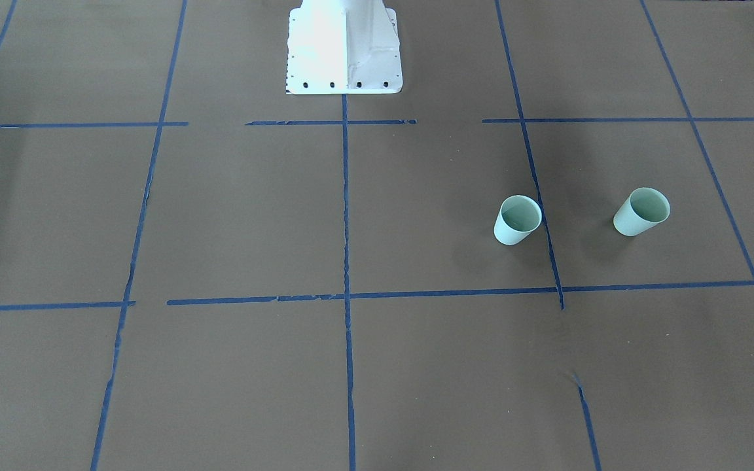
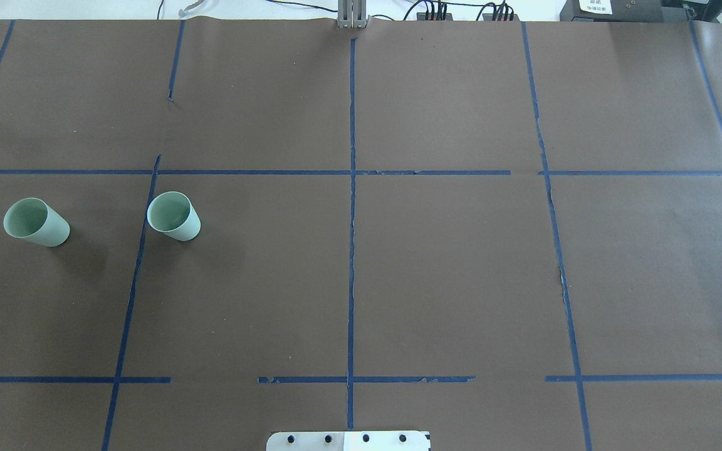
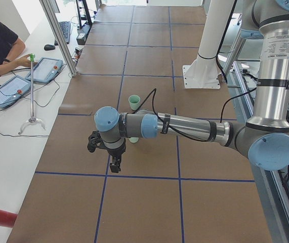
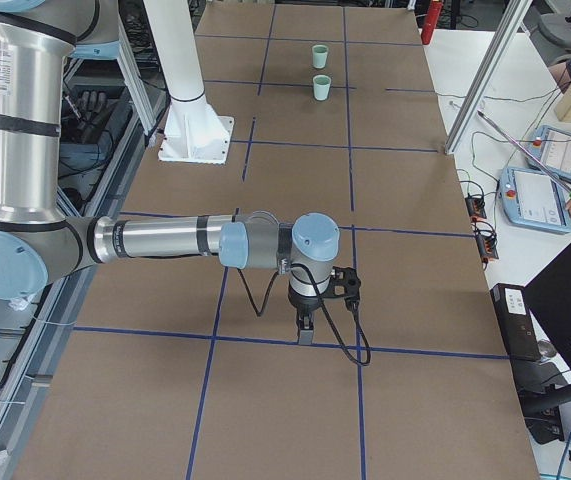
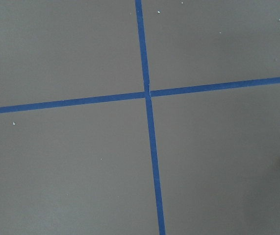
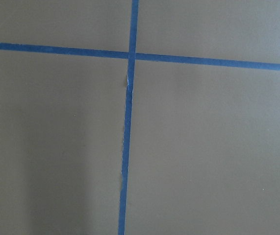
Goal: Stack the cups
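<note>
Two cups stand upright on the robot's left half of the table (image 2: 461, 282), mouths up, narrow bases down, well apart and not yet nested. Leftmost in the overhead view is the outer cup (image 2: 36, 222). Just across a blue tape line (image 2: 135, 269) to its right stands the inner cup (image 2: 173, 216). Further right, past the centre, the brown surface carries only tape.

The left gripper (image 3: 115, 168) shows only in the left side view. It hangs fingers-down above the table, near the outer cup, which its forearm partly hides. A pale sliver of a cup sits at the right edge of the left wrist view. The right gripper (image 4: 306, 332) hangs far from both cups, at the other end of the table. I cannot tell whether either gripper's fingers are apart or together.

My judgement is that the left arm is the nearer one, and that with vertical cup axes a top-down approach at a rim suits.
</note>
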You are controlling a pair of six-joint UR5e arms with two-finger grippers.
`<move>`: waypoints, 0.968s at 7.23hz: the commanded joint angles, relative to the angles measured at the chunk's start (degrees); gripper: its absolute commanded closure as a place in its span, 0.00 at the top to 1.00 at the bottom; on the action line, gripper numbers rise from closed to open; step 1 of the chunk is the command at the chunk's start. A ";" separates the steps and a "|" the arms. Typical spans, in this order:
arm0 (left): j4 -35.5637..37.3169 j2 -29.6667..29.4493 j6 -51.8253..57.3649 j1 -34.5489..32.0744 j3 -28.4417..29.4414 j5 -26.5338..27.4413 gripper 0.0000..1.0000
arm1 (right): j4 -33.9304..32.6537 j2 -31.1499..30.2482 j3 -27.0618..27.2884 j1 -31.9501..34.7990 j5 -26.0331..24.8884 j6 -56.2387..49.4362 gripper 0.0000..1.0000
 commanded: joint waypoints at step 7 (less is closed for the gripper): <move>-0.53 0.43 0.00 0.09 -0.49 -1.32 1.00 | 0.00 0.00 0.00 0.00 0.00 0.00 1.00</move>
